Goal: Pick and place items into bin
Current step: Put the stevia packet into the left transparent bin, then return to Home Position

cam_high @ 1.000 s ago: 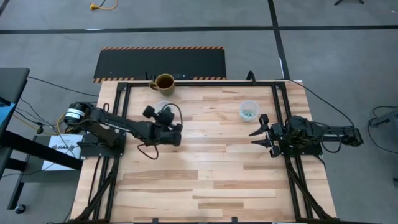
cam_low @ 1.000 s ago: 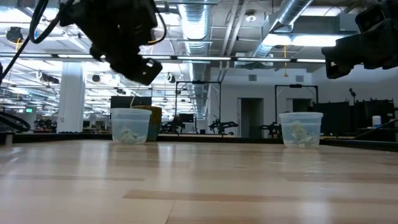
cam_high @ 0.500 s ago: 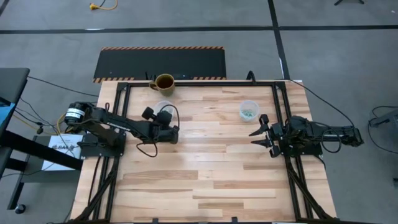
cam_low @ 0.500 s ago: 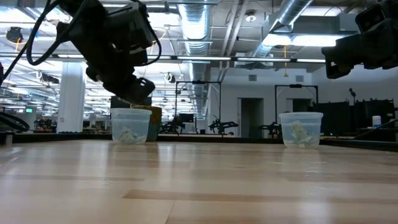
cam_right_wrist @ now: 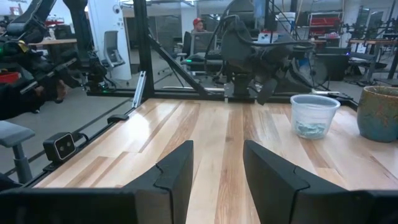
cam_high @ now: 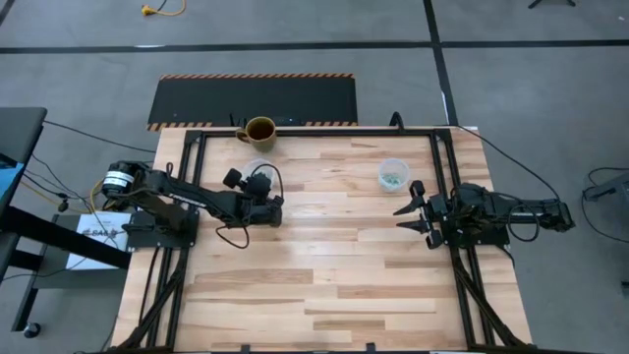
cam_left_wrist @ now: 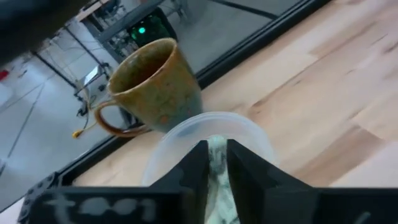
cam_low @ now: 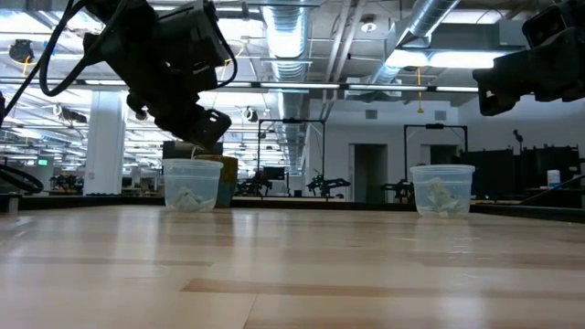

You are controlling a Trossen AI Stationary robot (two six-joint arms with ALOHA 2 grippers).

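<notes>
The bin, a small clear tub (cam_high: 257, 167) (cam_low: 192, 185) with pale wrapped items in its bottom, stands on the table in front of a brown mug (cam_high: 260, 130) (cam_left_wrist: 155, 87). My left gripper (cam_high: 257, 183) (cam_low: 203, 137) (cam_left_wrist: 216, 146) hangs just over the tub's rim (cam_left_wrist: 214, 121), slanting down, starting to let go of a light-green and white wrapped item (cam_left_wrist: 217, 163). My right gripper (cam_high: 413, 208) (cam_right_wrist: 217, 165) waits open at the table's right side, holding nothing. My left gripper has the wrapped item (cam_left_wrist: 218, 155) between its two fingers, which slant down toward the table's far edge. The item fills the narrow gap up to the fingertips. It is clear of the table, above the tub's opening.
A second clear tub (cam_high: 393, 175) (cam_low: 442, 190) with several green and white items stands at the far right of the table. Black frame rails (cam_high: 187, 197) run along the table's left, right and far edges. The near half of the table holds nothing.
My left gripper has sunk and drawn a little toward the table's left edge, from well above the tub to just over its rim, then begun to open.
</notes>
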